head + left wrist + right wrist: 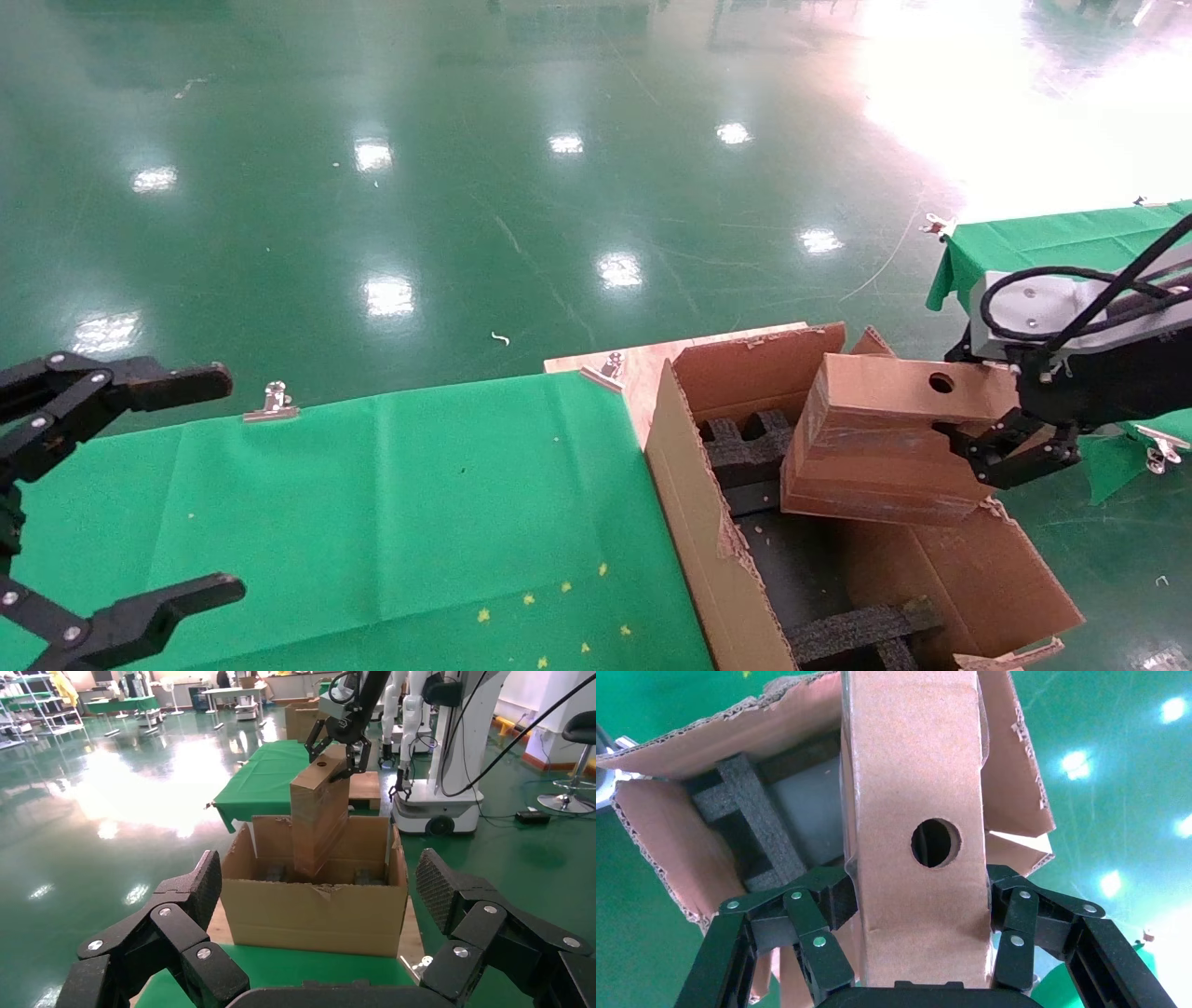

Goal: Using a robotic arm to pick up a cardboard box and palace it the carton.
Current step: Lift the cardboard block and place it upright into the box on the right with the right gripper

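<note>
Trouble, if it comes, will come from how the right gripper [919,948] has hold of the cardboard box [885,438]. Its fingers are clamped on the two broad faces near the end with the punched hole, so nearly the whole box hangs out beyond the fingertips, tilted, with its far end dipping into the open carton [708,550]. The faces the pads press on look taped and glossy, so I'd guess the box could slide or pivot in the grip if the arm jerks.

Just past the fingertips, below the box's far end, sit black foam blocks [745,438] inside the carton, and a second strip of foam lies well off to one side. If the box goes down at this slant, a corner could land on a block and wedge there rather than seat flat. The ragged flap on the gripper's own side stands close under the fingers, and the knuckles might snag it on the way down.

The left gripper [121,494] is well apart over the green cloth [372,503], spread wide and holding nothing.
</note>
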Robot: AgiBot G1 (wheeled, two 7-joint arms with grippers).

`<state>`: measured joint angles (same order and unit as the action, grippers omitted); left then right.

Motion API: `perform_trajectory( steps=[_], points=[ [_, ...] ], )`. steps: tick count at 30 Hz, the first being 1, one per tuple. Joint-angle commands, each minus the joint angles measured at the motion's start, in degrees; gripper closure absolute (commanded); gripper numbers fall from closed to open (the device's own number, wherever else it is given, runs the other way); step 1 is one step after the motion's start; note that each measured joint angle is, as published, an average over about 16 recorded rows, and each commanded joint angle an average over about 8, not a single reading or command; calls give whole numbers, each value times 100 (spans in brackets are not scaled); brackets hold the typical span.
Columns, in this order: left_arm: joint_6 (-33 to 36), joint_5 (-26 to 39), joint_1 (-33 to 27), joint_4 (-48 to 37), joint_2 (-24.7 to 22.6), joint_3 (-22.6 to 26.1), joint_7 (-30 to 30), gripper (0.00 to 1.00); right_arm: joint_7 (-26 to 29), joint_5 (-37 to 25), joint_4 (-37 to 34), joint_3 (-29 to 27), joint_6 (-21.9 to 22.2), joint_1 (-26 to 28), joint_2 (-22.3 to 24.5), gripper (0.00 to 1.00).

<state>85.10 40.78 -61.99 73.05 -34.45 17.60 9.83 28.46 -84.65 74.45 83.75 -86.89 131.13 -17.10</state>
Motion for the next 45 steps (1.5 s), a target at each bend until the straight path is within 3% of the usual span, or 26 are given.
perform_trajectory(
  steps=[1,10,18,23,34,45],
  points=[
    [0,0,0,0,0,0,0,0,53,10,-41,-4,66,-13,-3,100],
    [0,-1,-1,-2,0,3,-2,0,2244,-384,294,323,1054,-634,255,100],
    [0,-2,-2,-2,1,4,-2,0,3873,-553,320,599,1344,-1056,348,100],
    [-1,-3,-2,-3,1,5,-3,0,4313,-531,323,667,1377,-1167,349,100],
    [-1,-4,-1,-4,2,6,-4,0,4548,-668,175,715,1539,-1244,275,100],
    [-1,-5,-3,-6,2,9,-6,0,6621,-1732,291,982,2130,-1627,-179,100]
  ],
)
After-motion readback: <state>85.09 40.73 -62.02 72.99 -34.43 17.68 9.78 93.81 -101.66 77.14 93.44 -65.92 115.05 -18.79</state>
